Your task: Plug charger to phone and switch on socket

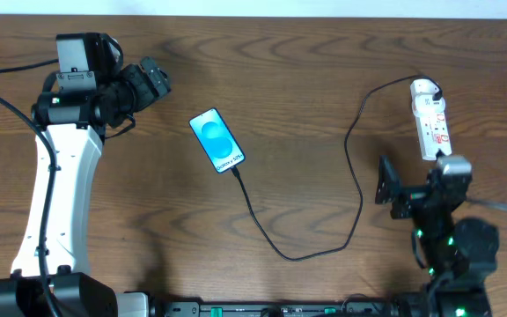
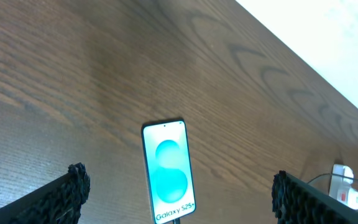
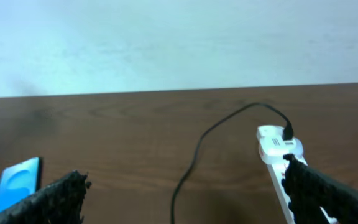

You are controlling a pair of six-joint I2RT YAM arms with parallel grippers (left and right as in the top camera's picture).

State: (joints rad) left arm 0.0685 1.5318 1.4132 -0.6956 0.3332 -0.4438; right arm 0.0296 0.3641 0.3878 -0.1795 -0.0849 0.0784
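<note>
A: Where does the slim rectangular smartphone with the bright blue screen (image 1: 217,141) lie?

B: It lies flat on the brown wooden table (image 1: 306,53), screen up, a little left of the middle and turned at a slant; in the left wrist view one reads "Galaxy S25+" in black near its lower end.

A: And the long thin black charger cable (image 1: 293,258)?

B: One end of it meets the lower short edge of the smartphone; from there it runs in a wide loop toward the robot's side, then goes up to the far end of the narrow white power strip with small red marks (image 1: 431,119), on the right part of the table; the other end sits there on the strip; whether the switch is on, one cannot tell.

A: How does the left gripper (image 1: 154,79) stand?

B: Its jaws are spread wide with nothing between them; it is left of the smartphone, well apart from it, and points toward it.

A: And the right gripper (image 3: 182,183)?

B: It is spread wide too, and empty; it is at the near end of the power strip; in its own view one black finger (image 3: 328,196) hides the near part of the strip; touching or not, one cannot tell.
</note>
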